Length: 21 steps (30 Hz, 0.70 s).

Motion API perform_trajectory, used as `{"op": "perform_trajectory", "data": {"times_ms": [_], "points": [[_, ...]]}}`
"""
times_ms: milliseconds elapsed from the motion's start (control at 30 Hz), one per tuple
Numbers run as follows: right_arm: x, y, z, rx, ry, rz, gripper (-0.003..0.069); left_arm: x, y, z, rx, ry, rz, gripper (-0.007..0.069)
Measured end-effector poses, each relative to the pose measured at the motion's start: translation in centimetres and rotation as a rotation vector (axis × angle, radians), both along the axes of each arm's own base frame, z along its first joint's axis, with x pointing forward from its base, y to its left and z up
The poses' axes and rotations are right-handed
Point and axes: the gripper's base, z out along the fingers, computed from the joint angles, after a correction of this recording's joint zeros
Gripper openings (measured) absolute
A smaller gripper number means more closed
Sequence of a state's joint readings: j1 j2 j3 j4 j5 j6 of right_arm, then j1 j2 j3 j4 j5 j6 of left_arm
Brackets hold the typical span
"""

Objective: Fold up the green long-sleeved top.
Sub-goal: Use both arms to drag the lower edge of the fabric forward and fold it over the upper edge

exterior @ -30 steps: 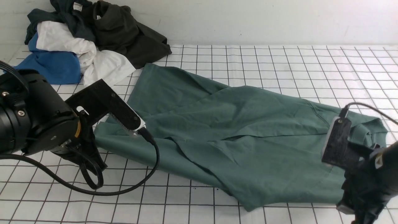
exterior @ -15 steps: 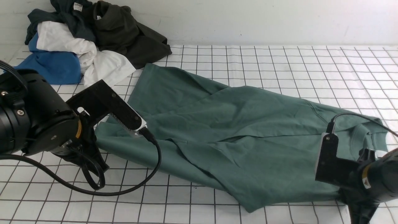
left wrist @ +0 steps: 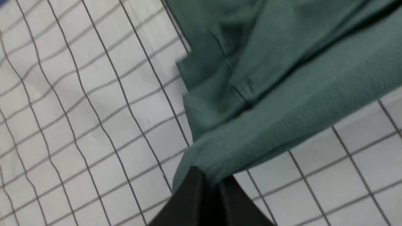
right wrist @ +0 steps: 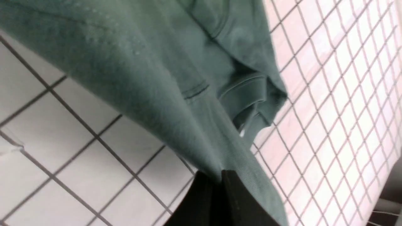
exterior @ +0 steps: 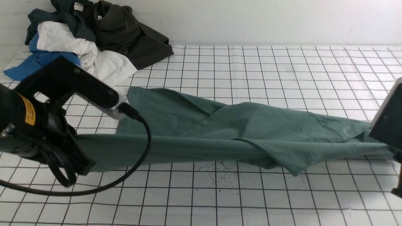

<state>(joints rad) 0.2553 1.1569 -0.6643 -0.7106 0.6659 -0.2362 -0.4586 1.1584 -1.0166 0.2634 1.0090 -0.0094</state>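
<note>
Between left gripper (left wrist: 212,182), right gripper (right wrist: 219,177): green top (exterior: 251,125) taut (ends pinched).

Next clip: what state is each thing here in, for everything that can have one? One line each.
green long-sleeved top: not yet folded; near edge stretched taut between both grippers, far part lying on the table.
left gripper: shut on the top's fabric.
right gripper: shut on the top's fabric.
pile of clothes: heaped and unfolded at the far left corner.
</note>
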Motion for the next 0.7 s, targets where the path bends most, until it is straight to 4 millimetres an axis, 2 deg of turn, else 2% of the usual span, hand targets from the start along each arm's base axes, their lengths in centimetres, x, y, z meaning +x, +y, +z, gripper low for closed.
{"op": "perform_trajectory", "data": {"times_ms": [33,67,100,133,167,200,300,333,367,467,500,533,567,633,667,700], "points": [[0.0,0.0,0.0,-0.005,-0.004,0.007,0.0006,0.2,0.0,0.2,-0.003,-0.01,0.001,0.001],[0.6,0.0,-0.1,-0.008,-0.019,0.028,0.0006,1.6,-0.2,1.1,-0.02,-0.059,0.013,0.0013],[0.7,0.0,-0.1,-0.006,-0.021,0.033,0.0006,1.8,-0.1,1.1,-0.019,-0.059,0.017,0.0013],[1.3,-0.1,-0.3,0.002,-0.029,0.033,0.0006,3.1,-0.2,1.4,-0.025,-0.078,0.03,0.0013],[3.0,-0.2,-0.6,0.038,-0.055,0.037,0.0006,5.8,-0.4,1.2,-0.027,-0.089,0.055,0.0013],[3.2,-0.3,-0.7,0.039,-0.051,0.03,0.0006,5.9,-0.3,1.5,-0.032,-0.1,0.058,0.0013],[7.8,-0.7,-2.8,0.135,-0.06,0.005,0.0006,13.0,-0.8,-0.3,-0.022,-0.097,0.103,0.0013],[8.0,-0.8,-2.9,0.14,-0.058,0.0,0.0006,13.4,-0.8,-0.5,-0.023,-0.101,0.106,0.0013],[9.4,-0.8,-3.9,0.164,-0.048,-0.009,0.0006,16.0,-1.1,-2.1,-0.011,-0.088,0.109,0.0013],[12.5,-0.7,-6.3,0.218,-0.01,-0.063,0.0033,21.8,-2.0,-6.2,0.019,-0.059,0.115,0.0026],[12.7,-0.7,-6.4,0.221,-0.008,-0.067,0.0036,21.9,-2.0,-5.9,0.016,-0.07,0.116,0.0029],[13.8,-0.7,-7.3,0.243,0.004,-0.103,0.007,24.5,-2.4,-8.9,0.049,-0.021,0.122,0.0066],[14.3,-0.7,-7.5,0.253,0.009,-0.134,0.0101,25.7,-2.5,-10.4,0.07,0.013,0.132,0.0097],[14.6,-0.8,-7.5,0.258,0.011,-0.163,0.0127,26.9,-2.5,-12.0,0.1,0.062,0.151,0.0131],[14.8,-1.0,-7.1,0.265,0.005,-0.201,0.0165,27.9,-2.4,-13.4,0.145,0.116,0.173,0.0193],[14.9,-1.1,-6.3,0.287,-0.017,-0.237,0.0197,28.6,-2.3,-13.6,0.176,0.14,0.194,0.0239]]}}
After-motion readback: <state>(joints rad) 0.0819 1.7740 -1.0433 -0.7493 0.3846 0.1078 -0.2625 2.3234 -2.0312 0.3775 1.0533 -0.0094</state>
